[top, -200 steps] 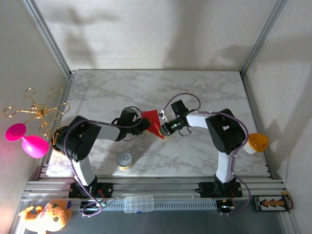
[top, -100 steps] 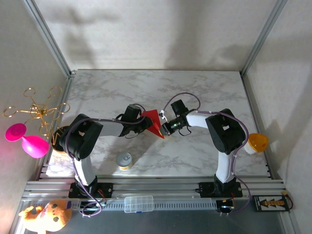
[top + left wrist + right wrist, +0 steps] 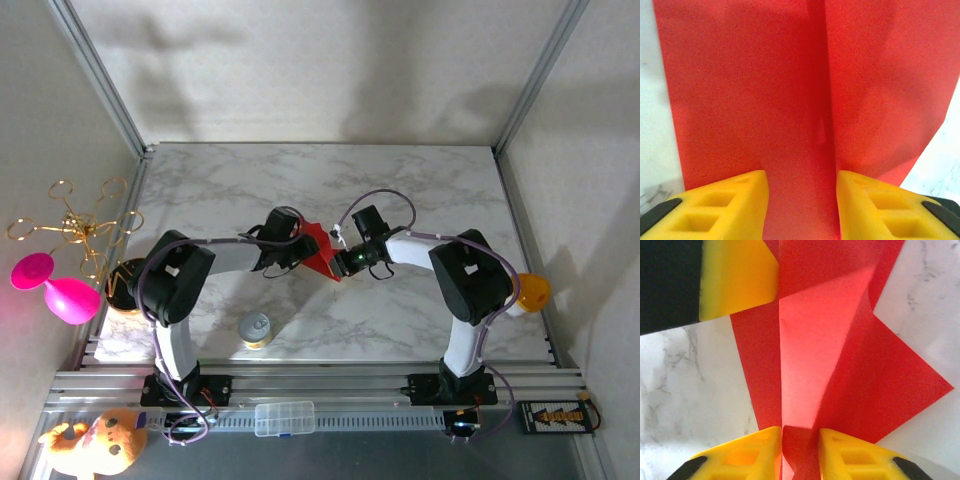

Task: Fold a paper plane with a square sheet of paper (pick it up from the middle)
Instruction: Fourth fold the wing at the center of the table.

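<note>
Lying at the middle of the marble table (image 3: pixel 420 190) as a red paper plane (image 3: pixel 322 254), ridge up; straddled from the table's left side by the left gripper (image 3: pixel 800 200), released; from its right by the right gripper (image 3: pixel 800 446), likewise loosened

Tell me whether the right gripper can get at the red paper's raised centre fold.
Probably yes: the right gripper straddles the fold in the red paper, jaws apart; the left gripper, at the other end, leaves that spot free.

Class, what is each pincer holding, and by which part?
Cannot be told: the left pincer and right pincer each straddle the centre ridge of the red paper, jaws apart, contact unclear.
</note>
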You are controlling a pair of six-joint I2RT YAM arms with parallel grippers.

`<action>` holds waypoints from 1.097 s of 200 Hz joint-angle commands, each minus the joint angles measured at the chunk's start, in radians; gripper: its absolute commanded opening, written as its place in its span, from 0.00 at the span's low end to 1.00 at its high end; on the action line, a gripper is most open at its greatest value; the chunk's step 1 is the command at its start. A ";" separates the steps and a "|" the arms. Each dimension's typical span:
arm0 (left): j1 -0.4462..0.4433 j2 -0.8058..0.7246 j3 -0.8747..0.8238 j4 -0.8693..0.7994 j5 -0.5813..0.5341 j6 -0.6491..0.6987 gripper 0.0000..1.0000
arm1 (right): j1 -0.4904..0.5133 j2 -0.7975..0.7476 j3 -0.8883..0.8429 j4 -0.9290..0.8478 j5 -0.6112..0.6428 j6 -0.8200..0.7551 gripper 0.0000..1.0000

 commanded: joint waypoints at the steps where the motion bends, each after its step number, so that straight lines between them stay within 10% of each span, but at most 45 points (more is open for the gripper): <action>1: -0.019 0.104 -0.004 -0.196 -0.088 -0.014 0.42 | 0.022 -0.032 -0.018 0.022 0.101 0.048 0.28; 80: -0.023 0.104 0.009 -0.215 -0.116 -0.024 0.25 | 0.036 -0.091 -0.026 0.091 0.032 0.079 0.29; 219: -0.023 0.098 0.002 -0.208 -0.098 -0.027 0.23 | 0.171 -0.057 -0.040 0.144 0.434 0.129 0.40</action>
